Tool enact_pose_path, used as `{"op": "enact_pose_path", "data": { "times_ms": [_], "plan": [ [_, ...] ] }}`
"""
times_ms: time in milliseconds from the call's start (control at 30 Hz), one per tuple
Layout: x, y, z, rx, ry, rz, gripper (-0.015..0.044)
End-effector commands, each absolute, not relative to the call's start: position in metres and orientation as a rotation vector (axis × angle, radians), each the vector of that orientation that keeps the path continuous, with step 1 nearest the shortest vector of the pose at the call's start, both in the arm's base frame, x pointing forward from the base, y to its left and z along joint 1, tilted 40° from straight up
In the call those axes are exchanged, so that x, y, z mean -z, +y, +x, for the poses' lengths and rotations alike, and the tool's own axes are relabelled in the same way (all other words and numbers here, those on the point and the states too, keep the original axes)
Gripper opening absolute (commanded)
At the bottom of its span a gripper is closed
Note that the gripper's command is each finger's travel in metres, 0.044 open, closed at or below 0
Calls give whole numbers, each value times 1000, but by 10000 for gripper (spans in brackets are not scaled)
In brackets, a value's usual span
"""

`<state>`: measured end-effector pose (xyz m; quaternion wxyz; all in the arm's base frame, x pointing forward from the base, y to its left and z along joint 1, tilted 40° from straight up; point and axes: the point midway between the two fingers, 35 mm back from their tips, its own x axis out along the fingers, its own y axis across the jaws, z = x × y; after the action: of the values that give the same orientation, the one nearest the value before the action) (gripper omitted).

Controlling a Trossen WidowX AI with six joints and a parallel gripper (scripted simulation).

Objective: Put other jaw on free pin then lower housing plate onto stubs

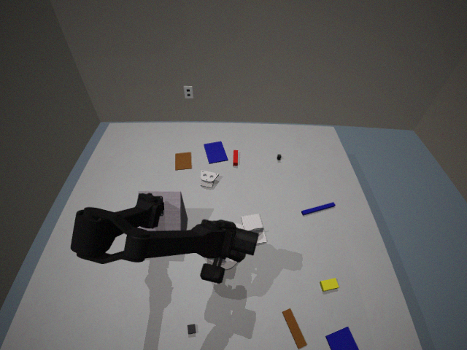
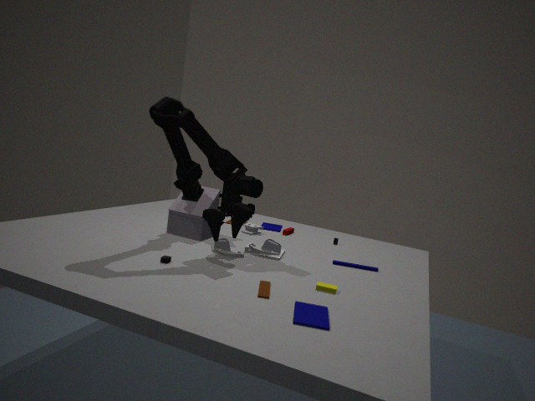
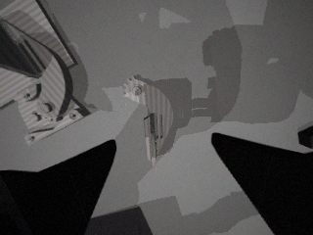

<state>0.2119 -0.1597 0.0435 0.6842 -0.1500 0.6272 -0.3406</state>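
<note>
My gripper [image 2: 225,238] [image 3: 163,140] is open and empty, pointing down above the loose jaw. The loose white jaw [image 2: 222,246] [image 3: 161,105] lies on the table, with a toothed round end and an upright fin; in the wrist view it sits between and beyond the fingertips. The white base [image 1: 260,238] lies beside it, apart. The other jaw [image 2: 272,246] [image 3: 60,84] is on the base, its fin upright; small round pins show near its end. The housing plate [image 1: 209,176] [image 2: 252,225], white with two holes, stands farther back. The arm partly hides the loose jaw in the top view.
The arm's pinkish block [image 1: 170,211] [image 2: 185,222] stands left of the parts. A blue bar [image 1: 318,208], a yellow block [image 1: 329,284] and an orange strip [image 1: 294,328] lie right and front. A dark cube [image 1: 191,329] is at the front; a red block [image 1: 235,157] is behind.
</note>
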Motion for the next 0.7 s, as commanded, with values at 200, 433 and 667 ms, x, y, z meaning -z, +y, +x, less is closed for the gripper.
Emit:
{"op": "enact_pose_path", "data": {
  "times_ms": [200, 433, 667],
  "plan": [
    [-28, -169, 210, 754, 1419, -337, 440],
    [-20, -176, 210, 754, 1419, -338, 440],
    [-11, -183, 208, 755, 1419, -339, 440]
  ]
}}
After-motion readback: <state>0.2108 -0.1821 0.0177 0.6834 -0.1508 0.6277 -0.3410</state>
